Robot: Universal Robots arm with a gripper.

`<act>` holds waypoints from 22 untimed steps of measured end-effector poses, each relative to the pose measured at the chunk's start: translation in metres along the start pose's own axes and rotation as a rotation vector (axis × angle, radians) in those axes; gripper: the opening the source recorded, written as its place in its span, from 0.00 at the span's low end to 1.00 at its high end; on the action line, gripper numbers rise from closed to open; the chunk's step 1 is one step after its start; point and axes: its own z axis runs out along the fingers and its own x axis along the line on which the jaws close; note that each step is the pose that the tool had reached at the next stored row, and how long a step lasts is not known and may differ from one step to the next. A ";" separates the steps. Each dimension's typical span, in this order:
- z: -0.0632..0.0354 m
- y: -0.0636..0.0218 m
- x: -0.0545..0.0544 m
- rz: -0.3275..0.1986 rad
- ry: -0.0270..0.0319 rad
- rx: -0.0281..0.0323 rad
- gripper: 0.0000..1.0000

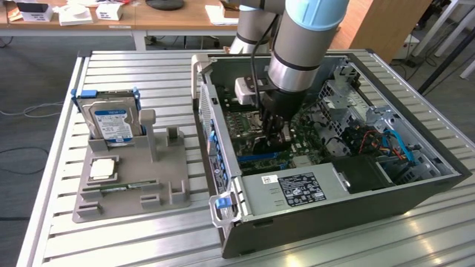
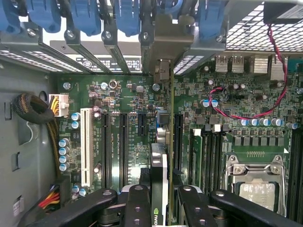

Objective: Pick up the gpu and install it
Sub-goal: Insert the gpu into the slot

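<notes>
Down inside the open computer case (image 1: 245, 233), my gripper (image 1: 276, 133) hangs over the motherboard (image 1: 248, 125). In the wrist view its black fingers (image 2: 137, 203) are shut on the gpu (image 2: 160, 163). The card is seen edge-on, standing upright over the black expansion slots. Its pale metal bracket (image 2: 162, 40) reaches the row of rear slot openings between the blue latches (image 2: 85, 16). I cannot tell whether the card's lower edge sits in a slot.
A grey holder (image 1: 167, 183) on the exterior view's left carries a hard drive (image 1: 111, 119), a processor chip (image 1: 102, 167) and a memory stick (image 1: 122, 188). The case walls, power supply (image 1: 297, 189), drive cage and cables (image 1: 397, 147) crowd the arm. A white slot (image 2: 86, 146) and the processor socket (image 2: 255, 184) flank the card.
</notes>
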 end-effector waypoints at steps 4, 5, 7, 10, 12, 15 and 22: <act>0.0017 0.0000 0.000 0.000 0.0002 -0.0001 0.27; 0.0021 0.0000 0.000 0.000 0.0002 -0.0001 0.27; 0.0027 0.0000 0.000 0.000 0.0003 -0.0001 0.27; 0.0033 0.0000 0.000 0.000 0.0003 -0.0001 0.27; 0.0034 0.0001 0.000 0.000 0.0002 -0.0002 0.27; 0.0035 0.0001 0.000 0.000 0.0001 -0.0001 0.27; 0.0034 0.0000 0.001 0.000 0.0001 -0.0001 0.27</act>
